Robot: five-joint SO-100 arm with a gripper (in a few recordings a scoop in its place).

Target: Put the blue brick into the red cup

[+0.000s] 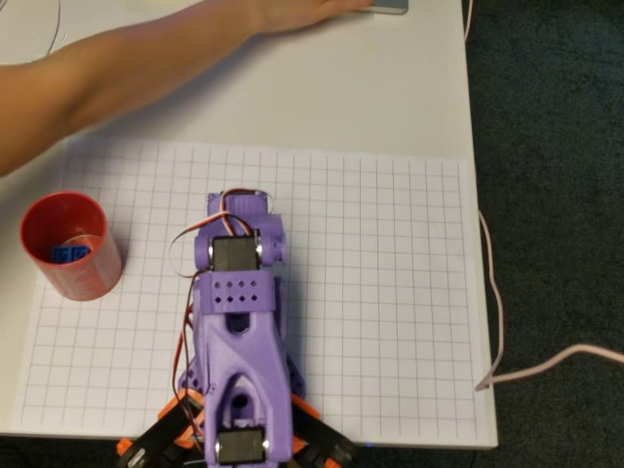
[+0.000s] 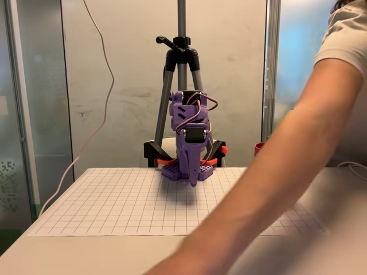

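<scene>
The red cup [image 1: 90,281] stands upright at the left edge of the grid sheet in the overhead view. The blue brick [image 1: 68,254] lies inside it, on its bottom. In the fixed view a sliver of the red cup [image 2: 258,148] peeks out behind a person's forearm. The purple arm [image 1: 239,322] is folded back over its base at the sheet's near middle, well right of the cup. In the fixed view my gripper [image 2: 194,179] points down just above the sheet, its fingers together with nothing between them.
A person's arm [image 1: 146,68] stretches across the far side of the table towards a grey device [image 1: 390,6], and fills the right foreground in the fixed view [image 2: 287,172]. A pale cable [image 1: 495,312] runs along the table's right edge. A tripod [image 2: 181,57] stands behind the arm.
</scene>
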